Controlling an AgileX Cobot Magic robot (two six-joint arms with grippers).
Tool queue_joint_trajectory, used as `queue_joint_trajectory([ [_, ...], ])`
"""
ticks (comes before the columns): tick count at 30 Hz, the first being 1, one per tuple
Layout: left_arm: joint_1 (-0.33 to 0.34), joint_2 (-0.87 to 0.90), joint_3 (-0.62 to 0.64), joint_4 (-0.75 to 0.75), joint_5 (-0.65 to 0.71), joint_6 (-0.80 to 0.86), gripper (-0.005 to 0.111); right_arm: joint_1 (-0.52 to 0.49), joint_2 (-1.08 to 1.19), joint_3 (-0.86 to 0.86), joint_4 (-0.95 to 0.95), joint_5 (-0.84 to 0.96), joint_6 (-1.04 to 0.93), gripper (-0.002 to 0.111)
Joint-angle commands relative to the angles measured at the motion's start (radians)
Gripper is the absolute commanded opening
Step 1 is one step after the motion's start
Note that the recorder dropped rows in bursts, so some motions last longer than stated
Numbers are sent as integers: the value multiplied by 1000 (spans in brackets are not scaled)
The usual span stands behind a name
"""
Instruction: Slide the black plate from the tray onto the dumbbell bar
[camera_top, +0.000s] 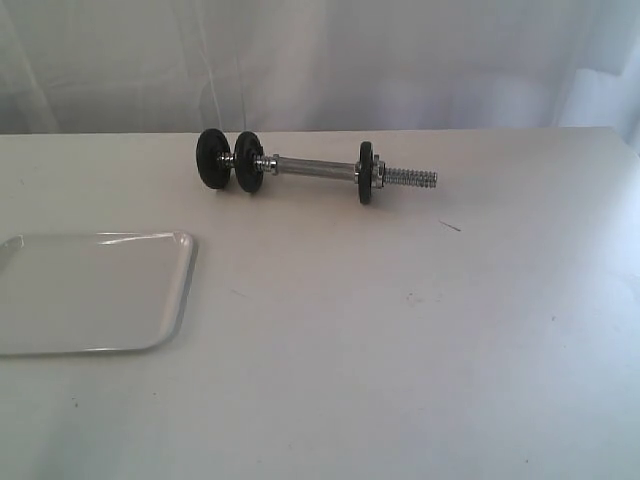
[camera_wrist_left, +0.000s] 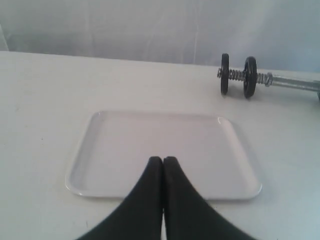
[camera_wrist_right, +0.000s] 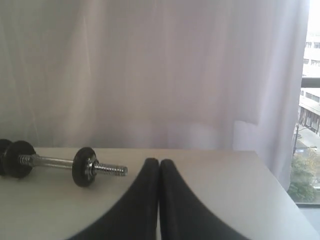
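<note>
The chrome dumbbell bar (camera_top: 310, 168) lies on the table toward the back. Three black discs sit on it: two close together at its left end (camera_top: 212, 158) (camera_top: 248, 161) and one near the right end (camera_top: 367, 173), with bare thread beyond it. I cannot tell which disc is the black plate. The white tray (camera_top: 95, 290) at the front left holds nothing. In the left wrist view my left gripper (camera_wrist_left: 163, 159) is shut and empty over the tray (camera_wrist_left: 165, 135). My right gripper (camera_wrist_right: 159, 161) is shut and empty, to the right of the bar (camera_wrist_right: 52, 161). Neither gripper shows in the exterior view.
A pale curtain hangs behind the table's far edge. The table's right corner (camera_wrist_right: 257, 152) lies close to a window in the right wrist view. A small dark fleck (camera_top: 450, 226) lies on the tabletop right of the bar.
</note>
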Motion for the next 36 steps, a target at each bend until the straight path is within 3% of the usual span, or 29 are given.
queue_joint_trajectory([
  [1,-8,-4,9,10,58,27,0,1,-4,144,4,-57,5,0],
  [4,-8,-4,9,5,56,32,0,1,-4,160,1,11,5,0],
  [32,-8,-4,9,8,67,37,0,1,-4,160,13,17,17,0],
  [36,-8,-4,9,115,68,-70,0,1,-4,160,13,17,17,0],
])
